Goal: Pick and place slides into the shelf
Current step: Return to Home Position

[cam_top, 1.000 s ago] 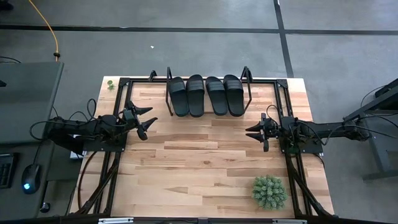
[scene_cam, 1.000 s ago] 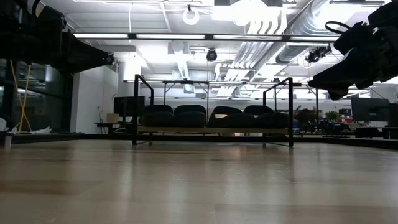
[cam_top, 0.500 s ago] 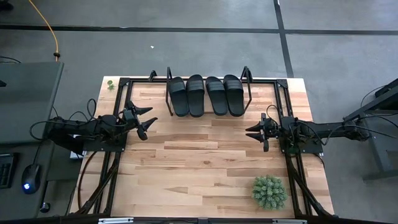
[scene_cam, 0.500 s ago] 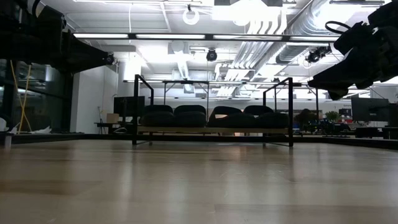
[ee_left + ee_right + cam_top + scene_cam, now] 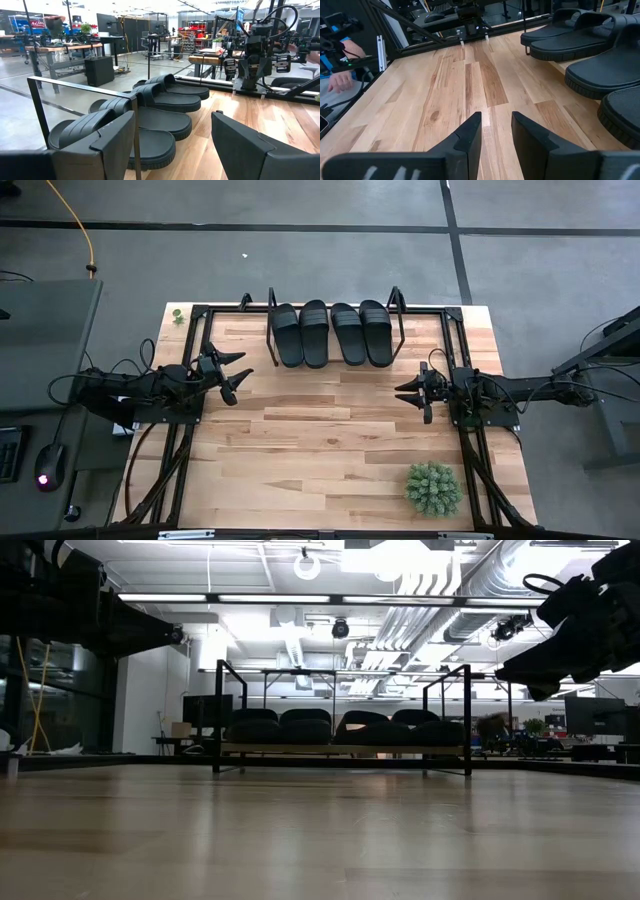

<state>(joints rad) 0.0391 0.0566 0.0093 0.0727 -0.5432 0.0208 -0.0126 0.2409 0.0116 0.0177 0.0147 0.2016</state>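
Slides [image 5: 315,335]: four, side by side in one row on the shelf, soles down, each close against the next; none on the bare desk.
Shelf [image 5: 271,325]: at the middle of the desk's far edge, with black uprights at both ends of the row; in the low view, light board [image 5: 345,749] under the slides [image 5: 305,727].
Left end effector [image 5: 241,366]: above the desk near its left edge, just short of the shelf's left end, pointing inward; fingers [image 5: 107,145] spread wide, nothing between them; slides [image 5: 150,107] lined up ahead in its wrist view.
Right end effector [image 5: 401,393]: above the desk near its right edge, nearer the front than the shelf's right end, pointing inward; fingers [image 5: 470,132] parted by a narrow gap, holding nothing; slides [image 5: 600,70] off to one side in its wrist view.
Desk [image 5: 320,445]: light wood planks, bare between the two arms.
Plant [image 5: 433,488]: round green tuft near the front right corner, well apart from shelf and arms.
Person's hand [image 5: 340,80]: beyond the desk's edge in the right wrist view.
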